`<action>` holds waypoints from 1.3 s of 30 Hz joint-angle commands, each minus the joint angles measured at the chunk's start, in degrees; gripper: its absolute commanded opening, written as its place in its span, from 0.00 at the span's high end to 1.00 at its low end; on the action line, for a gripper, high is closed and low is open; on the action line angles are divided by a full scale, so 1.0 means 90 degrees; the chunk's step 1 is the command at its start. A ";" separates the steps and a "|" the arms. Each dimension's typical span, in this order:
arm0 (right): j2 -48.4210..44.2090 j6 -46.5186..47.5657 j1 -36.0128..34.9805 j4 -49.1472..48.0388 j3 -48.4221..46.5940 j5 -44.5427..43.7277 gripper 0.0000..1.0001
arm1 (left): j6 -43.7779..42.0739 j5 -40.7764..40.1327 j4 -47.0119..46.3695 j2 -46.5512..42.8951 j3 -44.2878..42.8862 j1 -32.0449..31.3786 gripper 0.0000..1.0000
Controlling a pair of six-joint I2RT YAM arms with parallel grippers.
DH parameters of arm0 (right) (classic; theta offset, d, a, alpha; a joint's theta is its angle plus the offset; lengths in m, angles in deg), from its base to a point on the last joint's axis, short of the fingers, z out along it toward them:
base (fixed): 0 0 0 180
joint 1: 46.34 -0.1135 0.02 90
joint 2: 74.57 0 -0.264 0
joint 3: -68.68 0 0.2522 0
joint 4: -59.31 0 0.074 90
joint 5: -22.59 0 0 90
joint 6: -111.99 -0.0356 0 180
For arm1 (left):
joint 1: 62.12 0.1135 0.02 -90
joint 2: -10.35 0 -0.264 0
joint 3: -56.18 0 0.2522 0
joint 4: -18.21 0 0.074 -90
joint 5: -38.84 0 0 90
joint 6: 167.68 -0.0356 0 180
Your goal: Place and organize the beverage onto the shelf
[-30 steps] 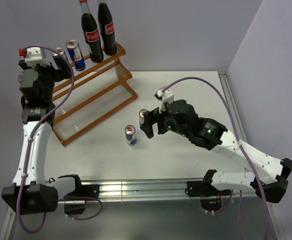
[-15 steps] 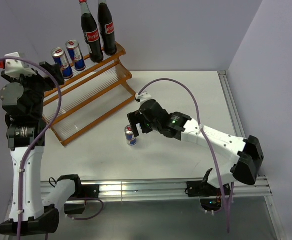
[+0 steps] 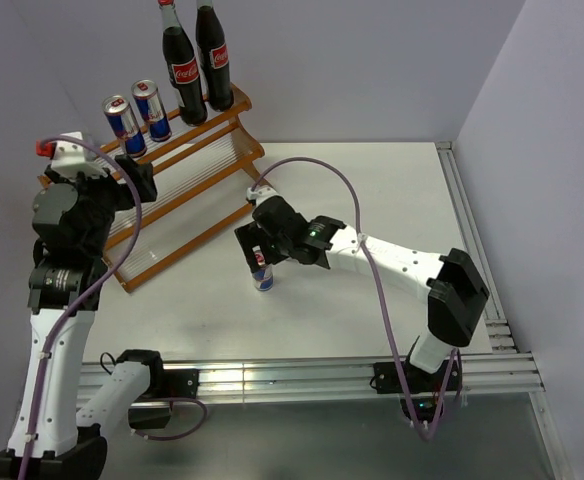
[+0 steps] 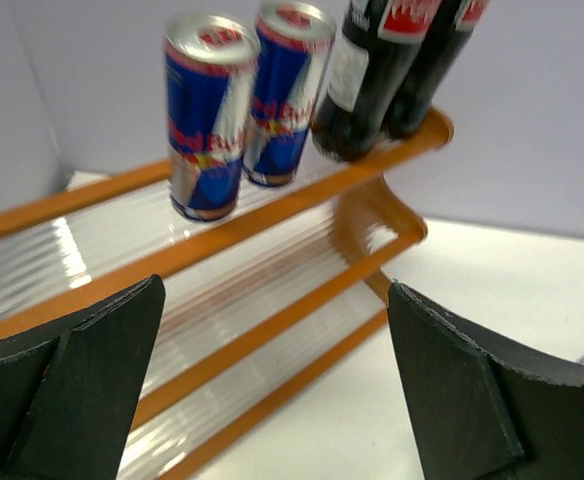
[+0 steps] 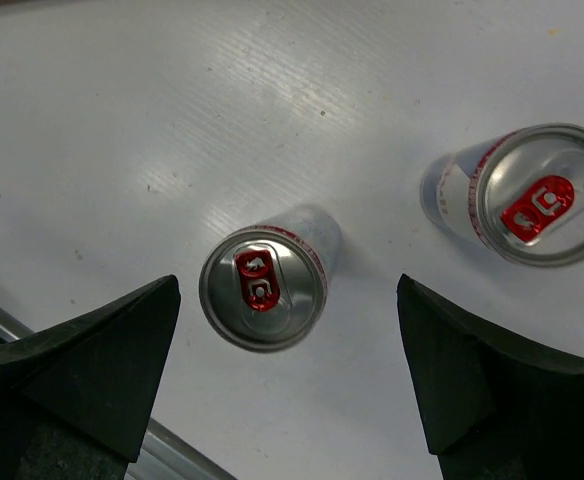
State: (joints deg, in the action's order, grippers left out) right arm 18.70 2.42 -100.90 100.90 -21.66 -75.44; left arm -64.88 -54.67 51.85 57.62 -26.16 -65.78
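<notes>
Two cola bottles [image 3: 184,70] stand on the right of the top tier of the shelf [image 3: 240,98], with two energy-drink cans [image 3: 120,125] to their left; they also show in the left wrist view [image 4: 204,120]. My left gripper [image 3: 137,180] is open and empty in front of the shelf's left part [image 4: 272,215]. My right gripper [image 3: 259,248] is open above two upright cans on the table. One can [image 5: 262,290] lies between its fingers from above; the other [image 5: 542,195] is to the right. In the top view one can [image 3: 263,276] shows and the arm hides the other.
The white table [image 3: 372,180] ends in a raised metal rail at the right [image 3: 469,230] and an aluminium rail along the near edge [image 3: 272,375]. The shelf's middle and lower tiers [image 3: 187,190] hold nothing.
My right gripper has moved left from one table can to above the other. My left gripper has drawn back from the shelf's cans and sits in front of the shelf.
</notes>
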 commanded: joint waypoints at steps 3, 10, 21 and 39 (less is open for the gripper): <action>0.0446 0.0173 -0.0148 -0.0104 -0.0485 0.0004 0.06 | -0.0162 -0.0215 0.0145 0.0197 0.0207 -0.0384 0.00; 0.0964 0.0309 -0.0323 0.0169 -0.0788 -0.0455 0.18 | -0.0221 -0.0157 0.0145 0.0363 0.0383 -0.0569 0.00; 0.0361 0.0319 -0.0382 0.0393 -0.0486 -0.0846 0.63 | -0.0348 0.1042 0.0242 0.0890 0.0393 -0.0911 0.01; -0.1964 -0.0042 0.0223 0.1770 0.0383 -0.1461 0.67 | 0.0853 0.0419 -0.0537 0.1642 0.1232 -0.3918 0.00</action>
State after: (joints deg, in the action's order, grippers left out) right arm 5.85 2.92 -100.49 114.96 -18.36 -85.17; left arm -60.51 -49.66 53.73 71.95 -16.70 -98.65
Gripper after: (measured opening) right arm 0.623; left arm 0.995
